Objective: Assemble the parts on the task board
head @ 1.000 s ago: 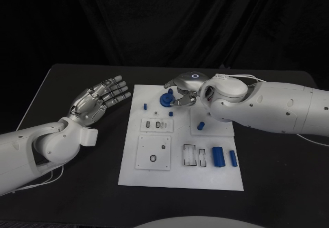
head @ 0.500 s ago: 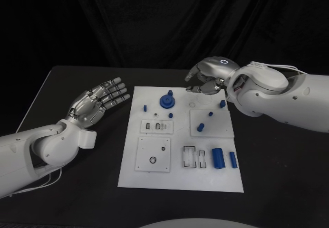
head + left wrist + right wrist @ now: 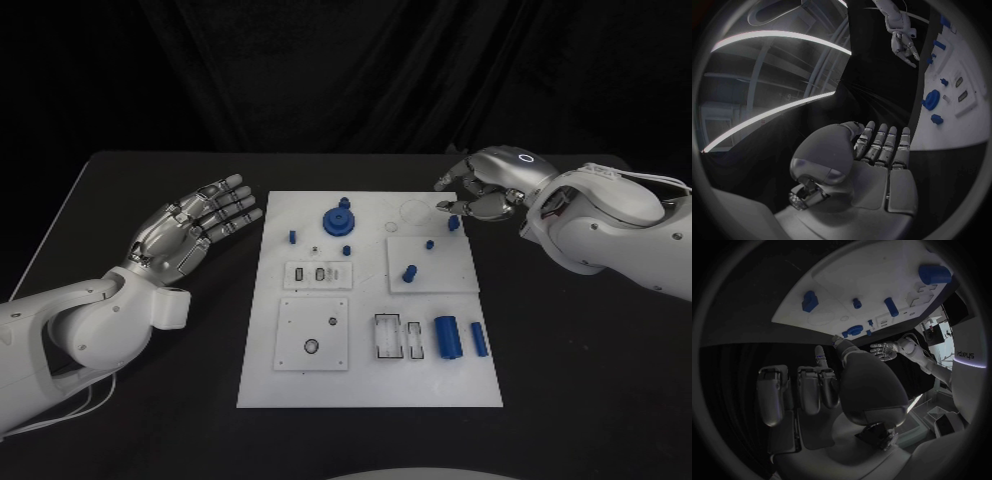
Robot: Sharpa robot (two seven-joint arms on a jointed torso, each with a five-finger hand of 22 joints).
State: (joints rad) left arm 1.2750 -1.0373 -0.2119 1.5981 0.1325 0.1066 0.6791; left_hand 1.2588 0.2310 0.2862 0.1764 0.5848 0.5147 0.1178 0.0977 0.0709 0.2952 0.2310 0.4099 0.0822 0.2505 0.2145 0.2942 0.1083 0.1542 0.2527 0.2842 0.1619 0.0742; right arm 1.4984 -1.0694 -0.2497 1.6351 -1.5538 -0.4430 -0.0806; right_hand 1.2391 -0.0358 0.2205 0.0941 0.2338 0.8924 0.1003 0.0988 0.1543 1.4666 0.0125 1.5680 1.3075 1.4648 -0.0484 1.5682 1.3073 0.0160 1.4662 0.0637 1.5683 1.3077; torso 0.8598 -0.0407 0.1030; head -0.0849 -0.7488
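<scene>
Head view: left hand point(image 3: 195, 225) unchanged, flat, palm up, fingers straight, empty, over black table point(image 3: 116, 200) left of task board point(image 3: 368, 380). Round blue knob part point(image 3: 339, 217) stands at board's far end. Right hand point(image 3: 483, 190) pulled back from knob to board's far right corner, fingers curled, grasp unclear

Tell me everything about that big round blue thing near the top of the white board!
The round blue part looks like smooth plastic: a wide, flat disc with a small knob poking up from its middle. It stands upright on the far end of the task board, left of centre. Neither hand touches it; a few smaller blue pieces stand close by.
</scene>
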